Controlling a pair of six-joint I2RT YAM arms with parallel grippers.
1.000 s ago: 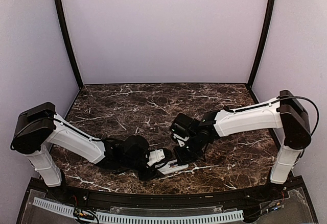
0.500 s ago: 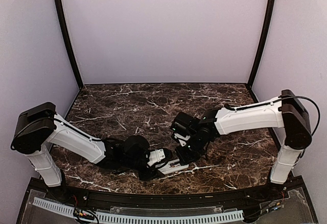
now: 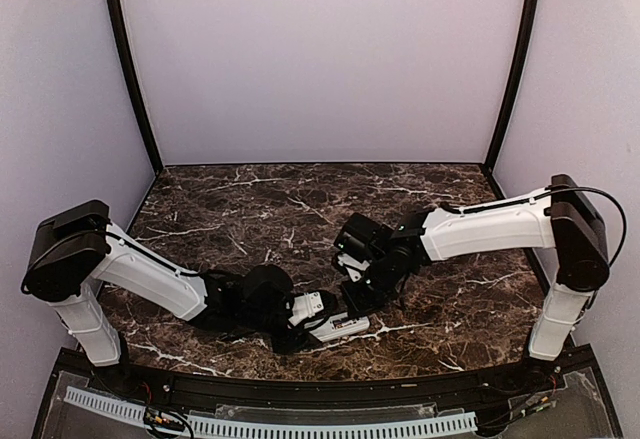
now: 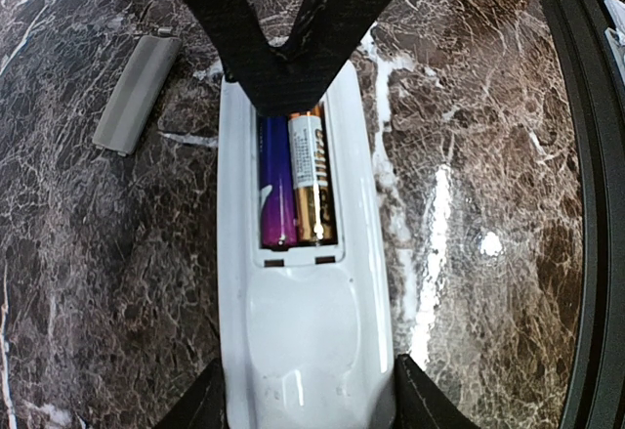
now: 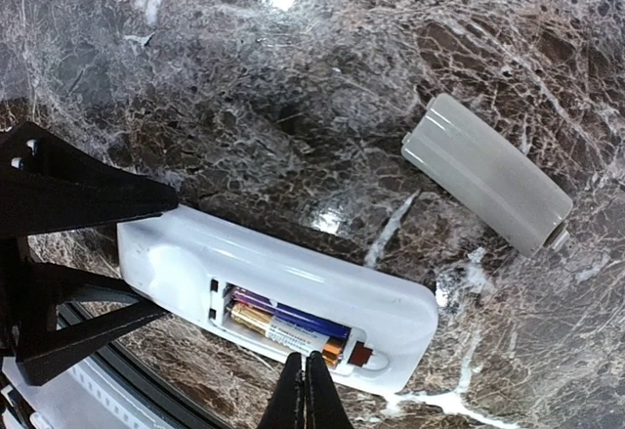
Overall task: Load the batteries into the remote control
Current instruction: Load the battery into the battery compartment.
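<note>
The white remote control [image 4: 303, 331] lies back-up on the marble, its compartment uncovered. Two batteries [image 4: 293, 180], one purple and one gold with a white label, lie side by side inside it. My left gripper [image 4: 308, 400] is shut on the remote's near end, one finger on each side. My right gripper [image 5: 306, 390] is shut with nothing in it, its tips together just over the compartment's edge beside the gold battery [image 5: 283, 323]. In the left wrist view its black fingers [image 4: 293, 38] hide the batteries' far ends. From above, both grippers meet at the remote [image 3: 340, 326].
The loose battery cover [image 5: 488, 175], a small flat pale piece, lies on the marble beside the remote, also seen as a grey strip [image 4: 137, 92]. The table's black front rim [image 4: 586, 204] runs close along the remote.
My right gripper has closed its jaws and risen slightly above the remote's compartment. The left gripper and the remote have stayed where they were.
</note>
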